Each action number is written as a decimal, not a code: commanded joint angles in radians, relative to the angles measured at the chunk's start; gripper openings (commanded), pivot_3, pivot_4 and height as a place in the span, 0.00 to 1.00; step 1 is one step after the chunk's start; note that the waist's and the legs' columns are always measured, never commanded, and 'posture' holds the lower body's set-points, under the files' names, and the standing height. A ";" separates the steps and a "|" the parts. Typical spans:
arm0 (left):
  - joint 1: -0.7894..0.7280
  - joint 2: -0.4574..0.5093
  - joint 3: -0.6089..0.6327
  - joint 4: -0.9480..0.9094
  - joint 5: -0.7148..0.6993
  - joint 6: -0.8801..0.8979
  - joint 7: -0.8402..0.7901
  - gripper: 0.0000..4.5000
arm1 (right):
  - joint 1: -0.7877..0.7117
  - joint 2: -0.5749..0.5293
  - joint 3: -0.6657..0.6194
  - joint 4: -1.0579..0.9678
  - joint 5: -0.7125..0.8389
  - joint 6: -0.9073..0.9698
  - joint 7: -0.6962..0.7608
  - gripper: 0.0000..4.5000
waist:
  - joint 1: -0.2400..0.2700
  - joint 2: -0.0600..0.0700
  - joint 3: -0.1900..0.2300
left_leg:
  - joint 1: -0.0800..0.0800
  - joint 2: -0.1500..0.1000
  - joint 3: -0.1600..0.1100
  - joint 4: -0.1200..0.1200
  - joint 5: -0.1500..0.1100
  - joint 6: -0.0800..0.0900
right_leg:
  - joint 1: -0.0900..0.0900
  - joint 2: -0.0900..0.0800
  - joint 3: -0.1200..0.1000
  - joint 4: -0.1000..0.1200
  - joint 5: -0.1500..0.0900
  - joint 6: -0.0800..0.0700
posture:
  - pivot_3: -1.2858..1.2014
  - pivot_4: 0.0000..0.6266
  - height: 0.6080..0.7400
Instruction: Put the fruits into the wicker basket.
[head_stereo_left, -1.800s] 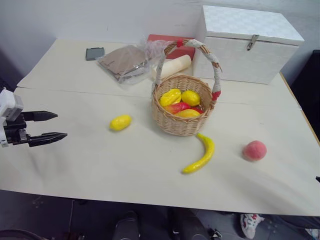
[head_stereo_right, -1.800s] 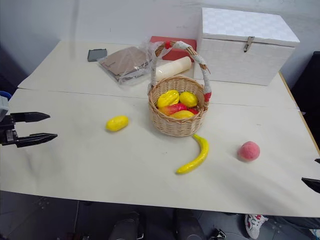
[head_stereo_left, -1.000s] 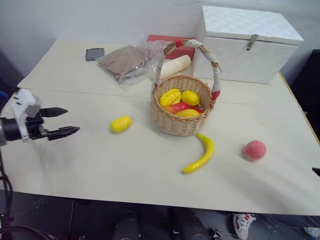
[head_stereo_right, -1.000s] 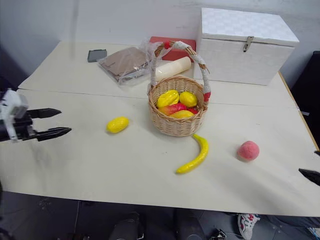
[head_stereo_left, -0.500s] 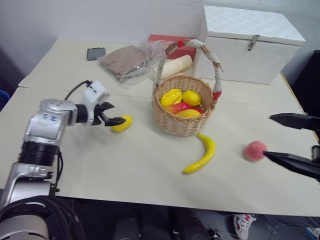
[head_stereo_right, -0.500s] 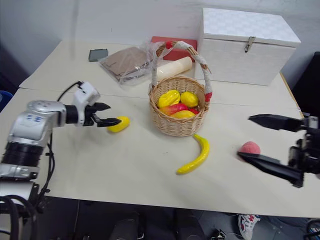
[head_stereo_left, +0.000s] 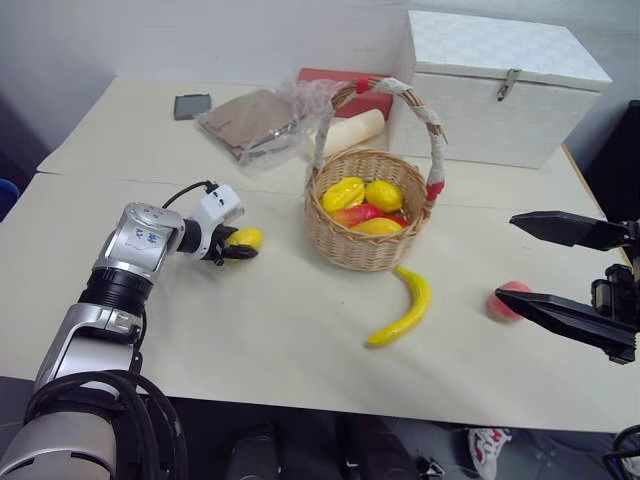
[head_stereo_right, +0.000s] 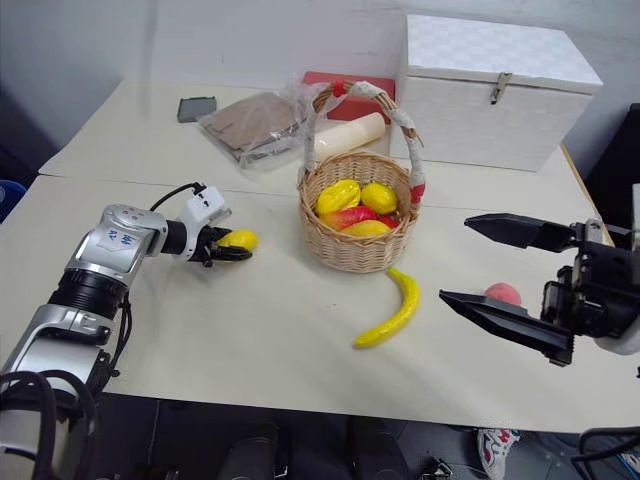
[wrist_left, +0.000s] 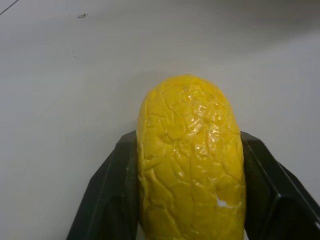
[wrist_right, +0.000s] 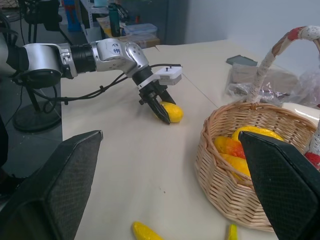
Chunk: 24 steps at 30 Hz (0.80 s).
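Note:
My left gripper (head_stereo_left: 235, 246) is shut on the yellow lemon (head_stereo_left: 248, 238), low over the table, left of the wicker basket (head_stereo_left: 360, 250). In the left wrist view the lemon (wrist_left: 190, 160) sits pinched between both black fingers (wrist_left: 107, 195). The basket holds several yellow and red fruits. In front of it a banana (head_stereo_left: 401, 308) lies on the table. The pinkish peach (head_stereo_right: 503, 292) lies to the right, partly hidden behind my right gripper (head_stereo_right: 454, 259), which hangs open above the table with nothing in it.
A white lidded box (head_stereo_left: 500, 85) stands at the back right. Behind the basket lie a cream roll (head_stereo_left: 350, 130), a red box (head_stereo_left: 335, 82), a plastic-wrapped brown packet (head_stereo_left: 255, 122) and a small dark device (head_stereo_left: 190, 105). The table's front edge (head_stereo_left: 300, 395) runs close below the banana.
My left arm swung in to the right to reach the lemon, and its jaws closed on it. My right gripper came in from the right, open, and now stands in front of the peach.

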 joint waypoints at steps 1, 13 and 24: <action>0.020 0.023 0.017 -0.083 0.002 -0.020 -0.038 0.44 | -0.001 -0.008 0.000 -0.022 -0.004 -0.016 -0.007 1.00 | -0.001 0.000 0.000 | 0.000 0.000 0.000 0.000 0.000 0.000 | 0.000 0.000 0.000 0.000 0.000 0.000 | 0.52 0.24 1.00; -0.220 -0.115 0.043 -0.396 -0.132 0.240 -0.036 0.44 | 0.087 0.059 -0.002 -0.012 -0.143 -0.070 0.040 1.00 | 0.024 0.001 -0.001 | -0.004 -0.001 -0.002 0.008 -0.002 0.003 | 0.001 0.000 -0.001 0.000 0.001 0.004 | 0.52 0.24 1.00; -0.483 -0.410 -0.049 0.231 0.036 -0.185 0.052 0.79 | 0.092 0.096 0.066 -0.080 -0.177 -0.090 -0.082 1.00 | 0.000 0.001 0.000 | -0.002 -0.003 0.001 0.006 -0.003 0.005 | -0.001 0.004 0.010 -0.001 0.001 0.006 | 0.52 0.24 1.00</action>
